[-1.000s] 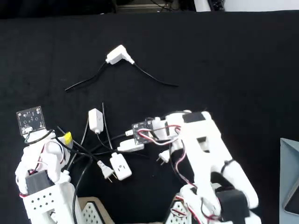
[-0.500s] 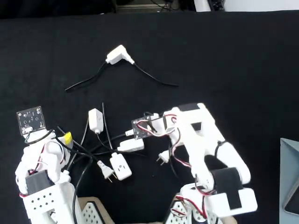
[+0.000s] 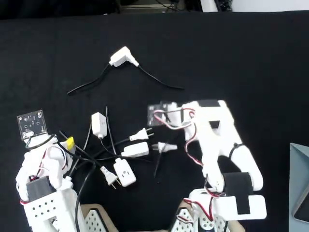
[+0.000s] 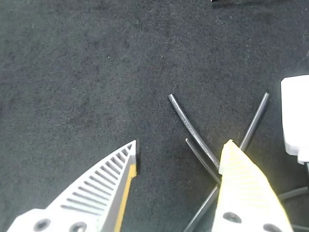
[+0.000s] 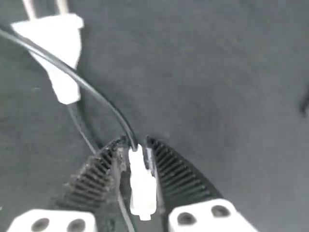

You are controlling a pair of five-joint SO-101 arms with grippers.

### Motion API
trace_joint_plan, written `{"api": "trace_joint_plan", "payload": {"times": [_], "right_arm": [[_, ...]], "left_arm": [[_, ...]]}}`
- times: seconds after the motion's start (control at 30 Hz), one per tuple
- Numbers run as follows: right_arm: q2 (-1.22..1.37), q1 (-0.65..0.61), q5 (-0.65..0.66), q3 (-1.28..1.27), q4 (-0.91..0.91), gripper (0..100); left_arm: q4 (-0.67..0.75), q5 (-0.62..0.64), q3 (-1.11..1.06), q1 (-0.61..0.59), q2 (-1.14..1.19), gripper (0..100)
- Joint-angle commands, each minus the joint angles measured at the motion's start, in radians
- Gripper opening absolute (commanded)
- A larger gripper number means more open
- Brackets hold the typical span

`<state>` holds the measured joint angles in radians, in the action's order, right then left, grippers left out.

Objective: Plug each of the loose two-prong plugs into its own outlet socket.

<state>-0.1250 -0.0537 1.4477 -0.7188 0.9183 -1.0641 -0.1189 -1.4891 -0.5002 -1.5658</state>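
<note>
The right gripper (image 5: 135, 145) is clamping its jaws nearly shut on the body of a small white plug (image 5: 141, 191), near the bottom centre of the right wrist view. It is taking the plug across its sides, probably so that the plug can be steered from behind. I cannot tell which way the prongs are facing. A black cord (image 5: 96, 99) is trailing out of the jaws toward the upper left and crossing a second plug (image 5: 57, 38), which is lying flat with its prongs aimed at the top edge.

In the high view the gripped plug (image 3: 165, 147) is sitting just below centre, near the other loose plug (image 3: 141, 134). Just to its lower left a long white outlet block (image 3: 135, 151) is lying, which looks like the nearest candidate for it. Two more outlet blocks (image 3: 99, 124) (image 3: 124, 173) are lying further left, with a third plug (image 3: 110, 178) touching or nearly touching the lower one. A fourth plug (image 3: 123, 57) is resting well apart in the upper part of the black table (image 3: 241, 58).

The left gripper (image 4: 181, 143) is hanging wide open with nothing in it, over bare cable ends (image 4: 186, 121). An outlet block (image 4: 295, 116) is showing at the right edge, so this arm seems to be waiting clear of the work.
</note>
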Motion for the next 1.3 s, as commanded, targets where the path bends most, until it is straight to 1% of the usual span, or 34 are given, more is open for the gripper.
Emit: {"api": "trace_joint_plan", "payload": {"times": [0.0,0.17,0.33,0.4,0.47,0.53,0.63,0.77,0.87,1.03,1.27], "right_arm": [[-0.001,0.015,-0.173,0.087,-0.003,1.1],[0.001,-0.011,-0.413,0.113,-0.011,1.1],[0.007,-0.021,-0.700,0.145,-0.011,1.1],[0.010,-0.021,-0.787,0.157,-0.015,1.2],[0.010,-0.031,-0.845,0.154,-0.049,1.2],[0.021,-0.038,-0.868,0.137,-0.071,1.4],[0.074,-0.072,-0.870,0.133,-0.069,1.5],[0.162,-0.087,-0.873,0.154,-0.068,2.1],[0.211,-0.084,-0.875,0.186,-0.063,7.2],[0.232,-0.089,-0.875,0.254,0.038,8.9],[0.236,-0.084,-0.875,0.374,0.249,9.0]], "left_arm": [[0.025,-0.002,0.005,0.015,-0.009,28],[0.025,-0.002,0.005,0.015,-0.009,28],[0.025,-0.002,0.005,0.015,-0.009,28],[0.025,-0.002,0.005,0.015,-0.009,28],[0.025,-0.002,0.007,0.015,-0.009,28],[0.025,-0.002,0.007,0.015,-0.009,28],[0.025,-0.002,0.007,0.015,-0.009,28],[0.025,-0.002,0.007,0.015,-0.009,28],[0.025,-0.002,0.007,0.015,-0.009,28],[0.025,-0.002,0.005,0.015,-0.009,28],[0.025,-0.002,0.005,0.015,-0.009,28]]}}
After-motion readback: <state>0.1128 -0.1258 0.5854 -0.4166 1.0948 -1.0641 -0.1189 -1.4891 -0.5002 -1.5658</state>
